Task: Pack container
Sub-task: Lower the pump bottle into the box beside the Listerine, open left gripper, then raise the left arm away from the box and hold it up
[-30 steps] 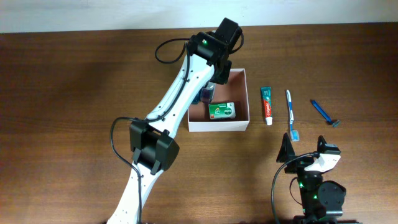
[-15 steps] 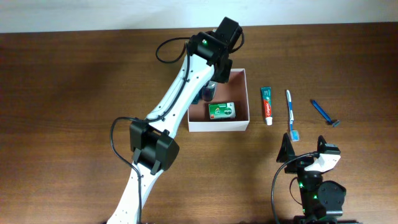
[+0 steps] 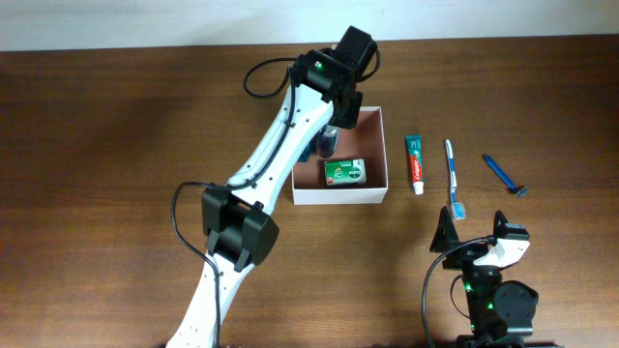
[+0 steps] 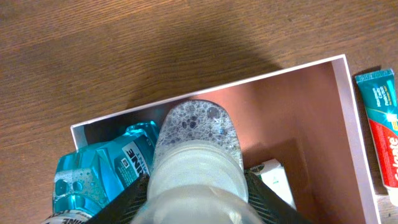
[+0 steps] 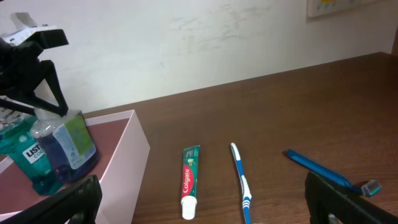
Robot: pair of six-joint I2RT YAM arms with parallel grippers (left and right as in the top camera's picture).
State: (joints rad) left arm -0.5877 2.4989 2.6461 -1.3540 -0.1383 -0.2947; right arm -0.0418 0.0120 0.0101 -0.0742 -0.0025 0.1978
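The container (image 3: 338, 197) sits near the middle of the desk (image 3: 116, 145). It is a square, shallow box with thin white walls and a smooth reddish-brown floor. The white left arm (image 3: 280, 155) leans over its far left corner. The left jaws are clamped on the sides of a clear plastic bottle (image 5: 65, 146) holding bluish liquid. This bottle has a green label I can't read and a froth of bubbles at the end facing the wrist camera. It hangs upright inside the box, though I can't tell whether it touches the floor.

Right up against it stands a teal mouthwash bottle (image 4: 106, 168). Its white label shows "LIST" from one side and "INE" from the other. Nearer the front wall lies a flat green carton (image 3: 344, 172), its print too small to make out.

Just outside the right wall, on the dark wood grain, lies a tube of toothpaste (image 5: 188, 180). It reads "Colgate" in white on red, has a green-blue crimped end and a white cap. Beside it is a slim blue-and-white toothbrush (image 5: 241, 183), then a blue-handled razor (image 5: 326, 171), which is well apart from the box. The right jaws, toward the front of the desk, stand wide apart with nothing between them.
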